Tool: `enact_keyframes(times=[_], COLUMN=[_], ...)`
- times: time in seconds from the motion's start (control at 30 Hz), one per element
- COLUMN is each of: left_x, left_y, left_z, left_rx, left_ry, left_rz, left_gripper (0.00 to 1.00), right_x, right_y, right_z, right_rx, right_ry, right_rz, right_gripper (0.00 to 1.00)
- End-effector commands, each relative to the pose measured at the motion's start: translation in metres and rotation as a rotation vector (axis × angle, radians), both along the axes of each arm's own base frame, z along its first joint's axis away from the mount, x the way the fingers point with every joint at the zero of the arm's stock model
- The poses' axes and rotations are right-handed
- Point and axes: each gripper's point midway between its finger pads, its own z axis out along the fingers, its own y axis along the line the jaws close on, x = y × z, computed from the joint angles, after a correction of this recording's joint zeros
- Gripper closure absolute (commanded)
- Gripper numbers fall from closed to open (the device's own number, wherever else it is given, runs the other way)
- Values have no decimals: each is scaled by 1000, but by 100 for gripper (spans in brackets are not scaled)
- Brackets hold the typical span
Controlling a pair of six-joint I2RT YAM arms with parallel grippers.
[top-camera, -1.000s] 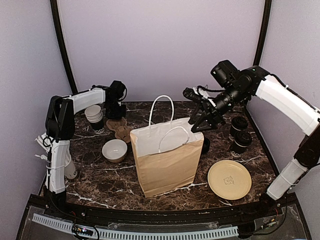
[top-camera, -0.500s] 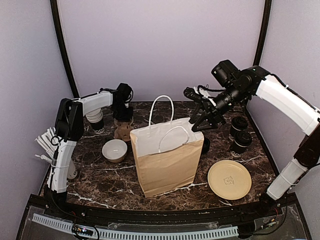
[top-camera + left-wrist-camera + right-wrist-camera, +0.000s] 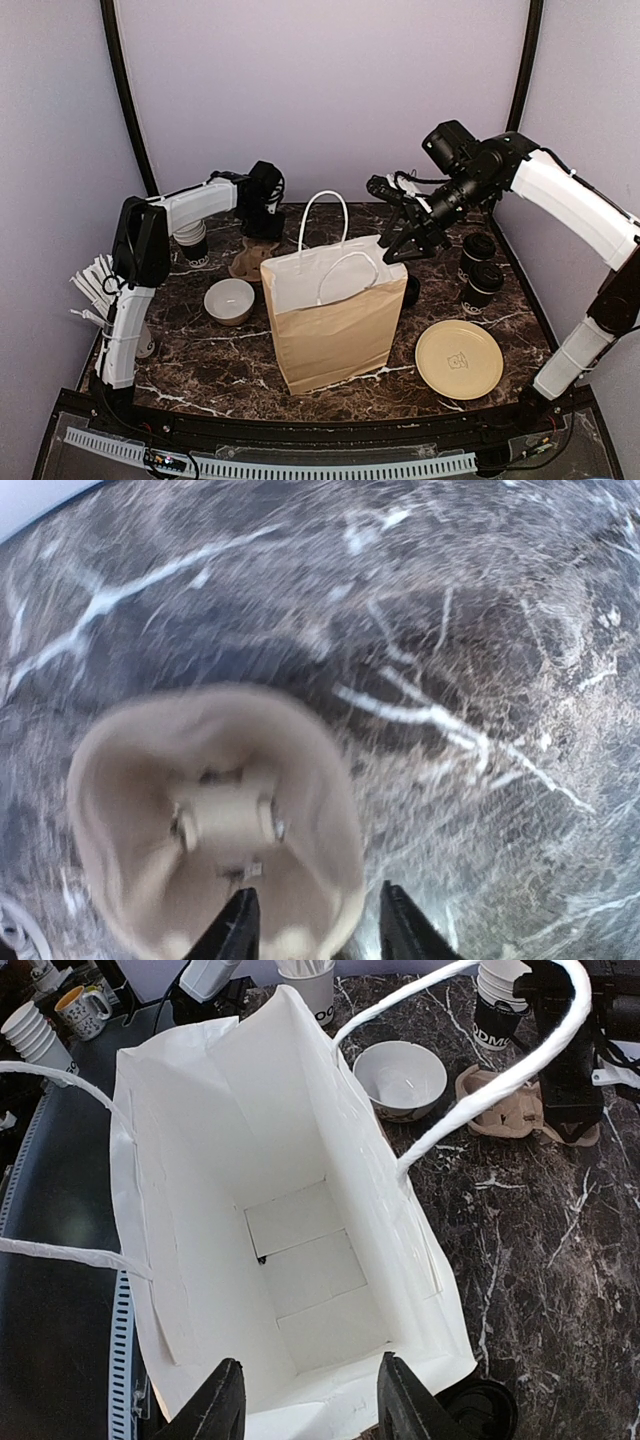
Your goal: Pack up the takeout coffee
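Moved since earlier frame: left tool (image 3: 318, 935), shifted rightward, still above the cardboard cup carrier (image 3: 215, 810), fingers now parted, gripping nothing. Two lidded takeout coffee cups (image 3: 480, 268) upright, side by side on the surface (image 3: 200, 370), right of the paper bag (image 3: 330, 325), outside it. Above the open bag mouth, right tool (image 3: 312, 1410), unmoved, fingers apart, empty. White bowl (image 3: 229, 300) left of bag, tan plate (image 3: 459, 358) front right.

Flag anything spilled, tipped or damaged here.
Nothing stands out. The paper bag stands upright, open and empty; the two lidded coffee cups stand upright to its right; the white bowl sits level. No spill shows.
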Motion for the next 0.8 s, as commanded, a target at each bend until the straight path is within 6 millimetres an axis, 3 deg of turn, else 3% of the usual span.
enact_keyframes(times=[0.0,0.1,0.23,0.47,0.77], left_x=[-32,-51,-59,-50,-42], left_y=[26,38,35,50,46], left_z=[56,49,37,32,15], left_rx=[56,86,71,90,45], left_ry=[-7,69,109,101,129], left_rz=[26,49,38,76,69], left_gripper=[51,47,46,50,50], right_x=[7,8,10,9,8], right_y=[3,4,6,5,5], right_z=[0,1,1,1,3], right_rx=[11,11,11,7,11], right_ry=[-4,0,6,4,4], right_rz=[-6,-2,2,-1,1], right_gripper=[55,55,55,55,55])
